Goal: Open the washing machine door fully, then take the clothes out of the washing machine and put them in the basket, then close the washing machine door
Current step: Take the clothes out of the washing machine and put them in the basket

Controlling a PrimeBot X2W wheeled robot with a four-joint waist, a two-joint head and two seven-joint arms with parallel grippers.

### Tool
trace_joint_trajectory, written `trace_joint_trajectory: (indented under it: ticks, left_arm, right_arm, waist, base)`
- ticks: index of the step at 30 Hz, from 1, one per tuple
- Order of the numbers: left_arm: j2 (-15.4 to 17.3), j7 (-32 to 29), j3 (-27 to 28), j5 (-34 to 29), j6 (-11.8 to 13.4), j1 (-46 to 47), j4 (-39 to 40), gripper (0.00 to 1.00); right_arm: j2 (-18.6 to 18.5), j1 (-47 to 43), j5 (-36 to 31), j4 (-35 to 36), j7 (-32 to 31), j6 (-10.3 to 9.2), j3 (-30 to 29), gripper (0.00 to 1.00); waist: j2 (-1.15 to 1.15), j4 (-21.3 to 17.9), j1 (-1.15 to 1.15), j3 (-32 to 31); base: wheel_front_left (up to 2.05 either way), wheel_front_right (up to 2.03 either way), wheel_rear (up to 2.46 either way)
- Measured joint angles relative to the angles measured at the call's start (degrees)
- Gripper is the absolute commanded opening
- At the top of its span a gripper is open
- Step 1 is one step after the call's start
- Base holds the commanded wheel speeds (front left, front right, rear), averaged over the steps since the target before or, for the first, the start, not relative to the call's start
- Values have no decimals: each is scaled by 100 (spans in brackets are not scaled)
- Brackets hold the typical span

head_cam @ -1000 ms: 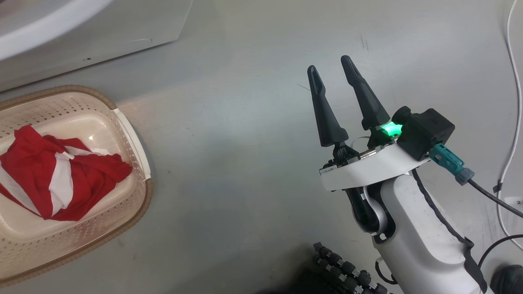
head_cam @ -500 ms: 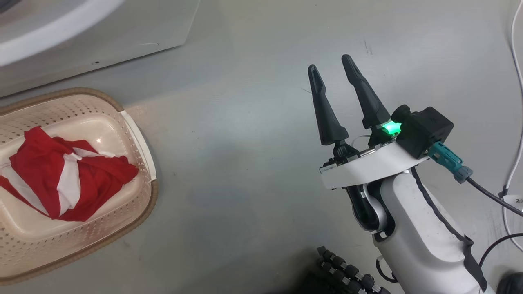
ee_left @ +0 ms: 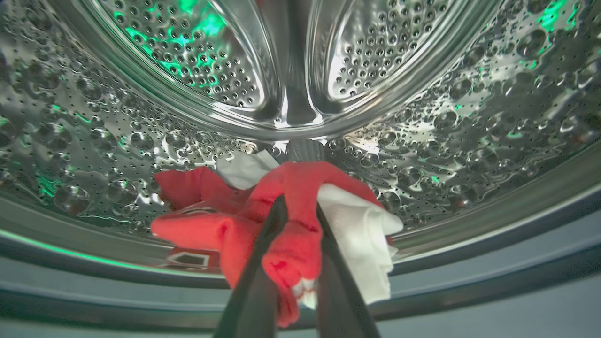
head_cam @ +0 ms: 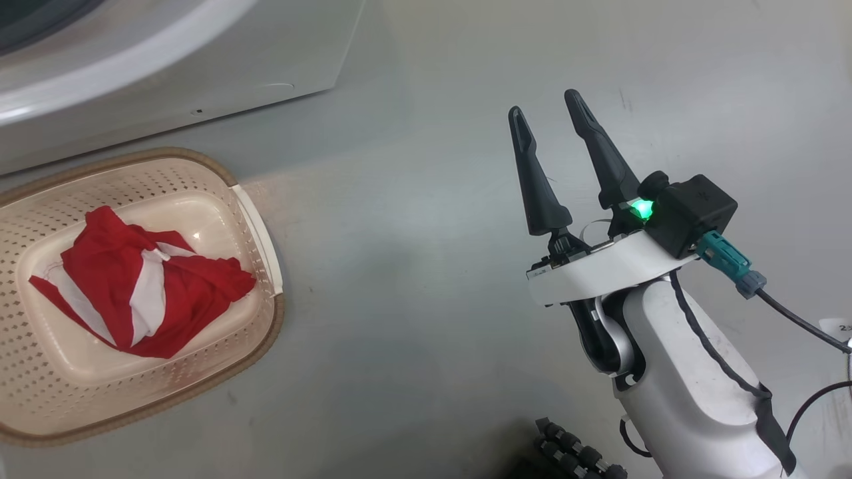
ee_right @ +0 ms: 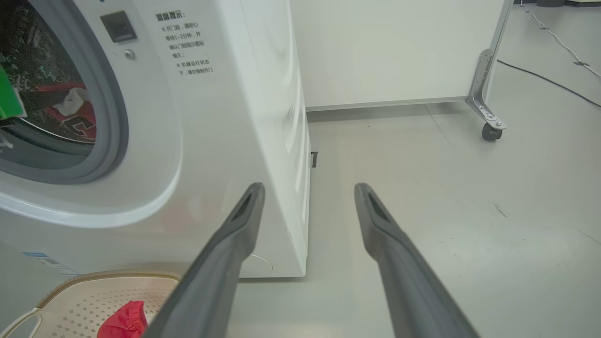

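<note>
My left jaws are deep inside the shiny drum [ee_left: 141, 94] of the washer [ee_right: 211, 117]. They are clenched on the clothes [ee_left: 202, 225]. A red fold is pinched tight between my two left fingers [ee_left: 256, 286], close to their tips. The rest of the bunch, red with a white bit, spills out on both sides of the fingers, low in the drum and near its front edge. I cannot tell if the bunch rests on the drum or hangs just off it. My right jaws are released and wide apart, with nothing between them. They hang over the grey floor [head_cam: 399, 266], off to the right of the basket [head_cam: 40, 372] and well apart from it. My right fingers [head_cam: 536, 179] point toward the right corner of the washer, and in my right wrist view one finger crosses that corner while the other is over bare floor. The basket sits on the floor just in front of the washer, below its round hole. A crumpled red and white shirt [head_cam: 153, 293] lies in the middle of the basket, not touching my jaws. Through the round hole I can see red and white clothes down in the drum. Behind the washer stands a white panel on a small wheel [ee_right: 490, 131].
</note>
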State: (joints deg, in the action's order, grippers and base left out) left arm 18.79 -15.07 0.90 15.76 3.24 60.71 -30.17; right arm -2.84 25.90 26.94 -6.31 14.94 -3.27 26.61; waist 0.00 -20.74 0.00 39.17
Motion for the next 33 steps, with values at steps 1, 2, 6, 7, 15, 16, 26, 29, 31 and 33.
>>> trace_joint_trajectory:
  ticks: [1, 2, 6, 7, 15, 16, 26, 29, 31, 33]
  left_arm:
    - [-41, 127, 8, 30, 0, -79, 55, 0]
    - [-88, 246, 11, 41, 0, -162, 113, 0]
    - [-363, 653, -38, 91, -9, -472, 308, 0]
    - [-426, 737, -67, 92, -9, -543, 333, 0]
    - [-669, 1399, -246, 71, -58, -1251, 700, 0]
    - [-714, 1480, -274, 71, -58, -1344, 739, 0]
    - [-1004, 2078, -332, 56, 1, -2229, 1191, 0]
    - [-1092, 2221, -359, 30, 8, -2507, 1326, 0]
    - [-1116, 2319, -379, 3, 8, -2708, 1429, 0]
    - [-1191, 2413, -372, 5, 58, -2889, 1538, 0]
  right_arm:
    - [1, -1, -24, -21, 0, 0, -14, 100]
    - [0, -2, -64, -45, 0, 0, -34, 100]
    - [-2, -26, -238, -102, 0, -40, -138, 100]
    - [-3, -29, -257, -112, 0, -40, -159, 100]
    - [-4, -91, -411, -197, 0, -35, -250, 100]
    - [-4, -96, -450, -215, 0, -35, -270, 100]
    - [-10, -268, -610, -371, 0, 19, -402, 100]
    - [-14, -347, -645, -433, 0, 20, -439, 100]
    - [-15, -415, -647, -477, 0, 26, -471, 100]
    - [-21, -490, -665, -517, 0, 26, -519, 100]
  waist:
    - [0, 25, 0, -25]
    - [0, 52, 0, -51]
    - [0, 189, 0, -155]
    - [0, 231, 0, -180]
    - [0, 575, 0, -410]
    - [0, 617, 0, -444]
    - [0, 926, 0, -831]
    - [0, 1010, 0, -983]
    - [0, 1061, 0, -1092]
    - [0, 1108, 0, -1206]
  base:
    - [0, 0, 0]
    - [0, 0, 0]
    - [0, 0, 0]
    - [0, 0, 0]
    - [0, 0, 0]
    - [0, 0, 0]
    - [0, 0, 0]
    - [0, 0, 0]
    - [0, 0, 0]
    - [0, 0, 0]
